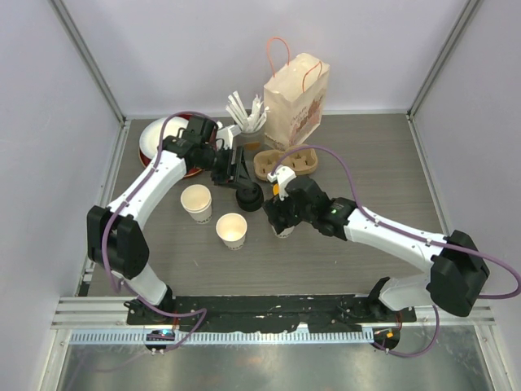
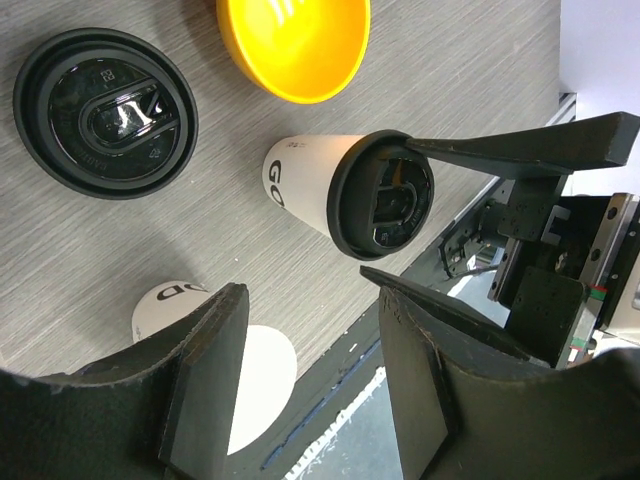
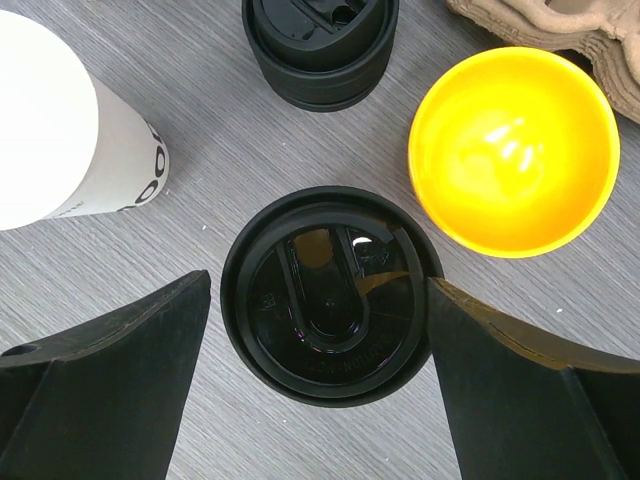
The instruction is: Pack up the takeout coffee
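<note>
One cream paper cup with a black lid (image 3: pixel 330 290) stands on the table between the spread fingers of my right gripper (image 3: pixel 318 290). The right finger (image 3: pixel 470 340) is at the lid's rim and the left finger is apart from it. This cup also shows in the left wrist view (image 2: pixel 330 190) and under the right gripper (image 1: pixel 282 218) in the top view. Two more cream cups (image 1: pixel 196 201) (image 1: pixel 232 230) stand open without lids. A loose black lid stack (image 1: pixel 250 198) lies just below my left gripper (image 1: pixel 236 167), which is open and empty (image 2: pixel 305 300).
A cardboard cup carrier (image 1: pixel 285 163) lies in front of a paper bag (image 1: pixel 295 98). A yellow bowl (image 3: pixel 515 150) sits right beside the lidded cup. A holder of stirrers (image 1: pixel 248 114) and a red plate (image 1: pixel 153 142) are at the back left.
</note>
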Available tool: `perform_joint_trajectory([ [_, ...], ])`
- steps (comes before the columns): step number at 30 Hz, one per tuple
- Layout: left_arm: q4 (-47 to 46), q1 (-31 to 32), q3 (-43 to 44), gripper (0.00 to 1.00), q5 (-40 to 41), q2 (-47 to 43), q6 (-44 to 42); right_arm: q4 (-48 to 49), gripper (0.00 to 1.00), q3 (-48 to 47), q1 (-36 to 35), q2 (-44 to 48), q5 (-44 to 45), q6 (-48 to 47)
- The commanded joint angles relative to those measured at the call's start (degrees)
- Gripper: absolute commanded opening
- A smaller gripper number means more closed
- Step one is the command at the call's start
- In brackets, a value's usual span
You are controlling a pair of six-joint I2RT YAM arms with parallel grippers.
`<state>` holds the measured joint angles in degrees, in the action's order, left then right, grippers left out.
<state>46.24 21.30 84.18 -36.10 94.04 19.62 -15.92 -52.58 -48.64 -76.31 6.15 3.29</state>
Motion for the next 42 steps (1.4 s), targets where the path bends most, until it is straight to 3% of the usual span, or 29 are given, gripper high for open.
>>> perform_joint_trajectory([
  [1, 0.96, -0.21, 1.95, 0.59, -1.08, 0.27, -1.16, 1.33, 0.92, -2.62, -0.31, 2.84, 1.40, -0.21],
  [15, 2.27, -0.21, 3.44, 0.59, -0.38, 1.15, -1.86, 1.33, 0.92, -4.28, -0.22, 4.15, 3.08, -1.35],
  [20, 3.42, -0.56, 5.38, 0.60, 2.34, -1.22, -4.32, 0.11, 0.90, -12.71, -0.14, 4.07, 2.18, 0.57],
  [22, 3.51, -1.34, 5.55, 0.60, 3.40, -2.54, -5.37, -0.77, 0.83, -17.63, 0.13, 2.50, 4.03, 2.68],
  [28, 3.07, -6.96, 4.41, 0.63, 7.09, -8.34, -6.79, -4.20, 0.58, -28.62, 0.83, -9.28, 8.79, 9.89],
  [32, 2.72, -12.15, 2.84, 0.63, 7.27, -10.89, -6.78, -4.73, 0.53, -33.72, 1.01, -18.06, 9.40, 12.71],
  [38, 0.43, -15.94, -2.00, 0.63, 6.83, -14.85, -8.10, -9.47, 0.57, -42.16, 0.92, -32.83, 16.79, 14.55],
  [42, 0.43, -16.46, -3.23, 0.63, 6.39, -15.64, -9.42, -11.41, 0.47, -46.11, 0.83, -38.29, 16.08, 14.90],
])
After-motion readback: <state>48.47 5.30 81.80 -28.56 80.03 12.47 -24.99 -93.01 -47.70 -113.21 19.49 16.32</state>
